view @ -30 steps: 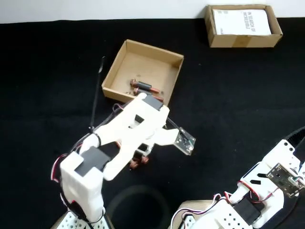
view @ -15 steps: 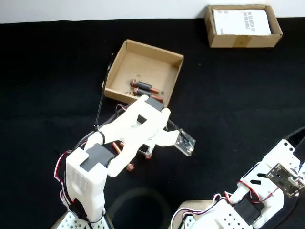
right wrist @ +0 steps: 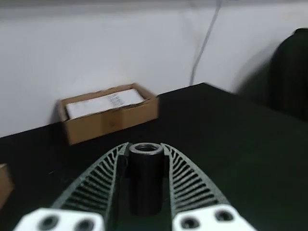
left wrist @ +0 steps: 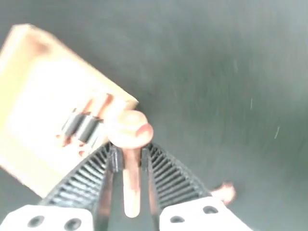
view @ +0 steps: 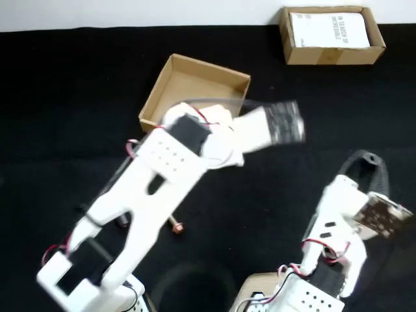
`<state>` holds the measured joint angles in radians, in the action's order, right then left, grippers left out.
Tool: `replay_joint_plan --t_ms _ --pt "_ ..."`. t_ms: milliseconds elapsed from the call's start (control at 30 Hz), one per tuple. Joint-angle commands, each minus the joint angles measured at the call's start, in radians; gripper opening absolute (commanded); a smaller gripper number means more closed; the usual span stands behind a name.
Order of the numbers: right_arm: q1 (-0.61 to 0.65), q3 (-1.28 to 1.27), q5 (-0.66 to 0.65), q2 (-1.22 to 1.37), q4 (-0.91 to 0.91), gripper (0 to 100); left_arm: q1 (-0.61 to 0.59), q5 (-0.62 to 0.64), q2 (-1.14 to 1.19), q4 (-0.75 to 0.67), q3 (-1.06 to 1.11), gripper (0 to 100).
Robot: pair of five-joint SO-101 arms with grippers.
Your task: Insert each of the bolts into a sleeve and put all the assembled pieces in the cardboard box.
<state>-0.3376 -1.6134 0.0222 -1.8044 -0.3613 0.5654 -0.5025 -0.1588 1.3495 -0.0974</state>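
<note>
The left gripper (left wrist: 129, 153) is clamped on the shank of a copper bolt (left wrist: 130, 131), head outward, near a corner of the cardboard box (left wrist: 29, 82), which contains assembled pieces (left wrist: 84, 126). A loose bolt (view: 175, 226) lies on the black table (view: 58, 97) beside the left arm. The right gripper (right wrist: 146, 148) pinches a black sleeve (right wrist: 146, 180), well apart from the box.

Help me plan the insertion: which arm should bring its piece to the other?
Probably left: the left gripper grips a bolt, the piece that goes in; the right gripper holds a sleeve with its open end free, ready to receive.
</note>
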Motion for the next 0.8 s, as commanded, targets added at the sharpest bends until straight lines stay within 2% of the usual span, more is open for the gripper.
replay_joint_plan --t_ms 0,67,133,267,367,500,567,633,767 --pt "0.208 0.074 0.014 0.002 -0.108 0.7 -0.008 0.339 -0.151 -0.009 -0.061 1" --pt "0.306 0.071 0.014 0.002 -0.139 0.7 -0.018 0.512 -0.211 -0.009 -0.058 1" --pt "0.386 0.071 0.014 0.002 -0.153 0.7 -0.013 0.631 -0.269 -0.008 -0.022 1" --pt "0.527 0.074 0.014 0.002 -0.2 0.7 0.013 0.677 -0.421 -0.037 0.17 1" --pt "0.65 0.076 0.015 0.002 -0.265 0.7 0.007 0.677 -0.581 -0.236 0.389 1" --pt "0.8 0.079 0.018 0.002 -0.334 0.7 -0.018 0.672 -0.789 -0.709 0.76 1" --pt "0.831 0.079 0.018 0.002 -0.337 0.7 0.01 0.672 -0.84 -0.888 0.889 1" --pt "0.835 0.079 0.018 0.002 -0.337 0.7 0.025 0.672 -0.848 -0.95 0.946 1" --pt "0.835 0.079 0.018 0.002 -0.337 0.7 0.031 0.672 -0.845 -0.961 0.972 1"
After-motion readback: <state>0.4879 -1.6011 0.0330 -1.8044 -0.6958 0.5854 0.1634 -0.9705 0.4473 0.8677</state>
